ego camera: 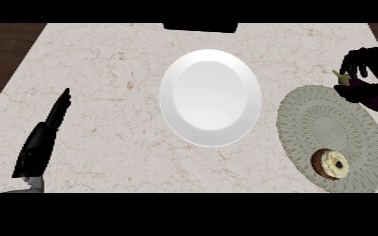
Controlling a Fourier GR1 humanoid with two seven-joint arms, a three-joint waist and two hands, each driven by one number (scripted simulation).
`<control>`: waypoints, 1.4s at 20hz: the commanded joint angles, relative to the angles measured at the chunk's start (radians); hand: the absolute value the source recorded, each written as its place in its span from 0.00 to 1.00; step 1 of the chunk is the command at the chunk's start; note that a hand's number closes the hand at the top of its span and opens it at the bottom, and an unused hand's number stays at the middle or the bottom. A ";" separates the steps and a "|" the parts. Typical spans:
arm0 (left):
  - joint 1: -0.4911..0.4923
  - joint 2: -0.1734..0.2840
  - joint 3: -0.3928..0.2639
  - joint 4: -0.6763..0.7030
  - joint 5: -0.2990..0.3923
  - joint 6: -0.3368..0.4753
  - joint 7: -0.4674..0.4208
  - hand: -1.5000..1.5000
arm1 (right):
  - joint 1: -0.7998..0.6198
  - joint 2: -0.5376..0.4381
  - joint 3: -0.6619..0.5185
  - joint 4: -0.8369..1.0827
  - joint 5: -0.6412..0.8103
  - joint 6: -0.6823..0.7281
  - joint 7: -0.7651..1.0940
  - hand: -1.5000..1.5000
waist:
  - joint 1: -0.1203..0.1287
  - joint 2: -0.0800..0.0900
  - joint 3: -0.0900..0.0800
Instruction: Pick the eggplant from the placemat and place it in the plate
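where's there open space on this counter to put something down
Bare counter lies between the resting left hand and the plate, whose own middle holds nothing. It is crowded at the right: the right hand curls round the eggplant above the placemat, which also carries a donut.

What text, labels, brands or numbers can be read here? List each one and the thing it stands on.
None: no readable words, numbers or signs appear on the plate, the placemat, the doughnut, the counter or the dark object at the counter's far edge.
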 commanded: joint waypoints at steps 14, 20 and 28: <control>0.111 -0.001 0.037 -0.091 0.007 0.003 0.032 0.50 | -0.204 0.104 -0.075 -0.114 -0.182 0.108 -0.328 1.00 | -0.073 -0.031 -0.004; 0.056 0.006 0.058 0.010 -0.003 -0.002 -0.020 0.50 | -0.221 0.226 -0.010 -0.298 -0.185 0.178 -0.128 1.00 | -0.080 -0.028 -0.005; 0.030 -0.005 0.055 0.007 -0.025 0.001 0.001 0.50 | -0.230 0.410 0.084 -0.421 -0.148 0.189 0.146 1.00 | -0.074 -0.024 -0.005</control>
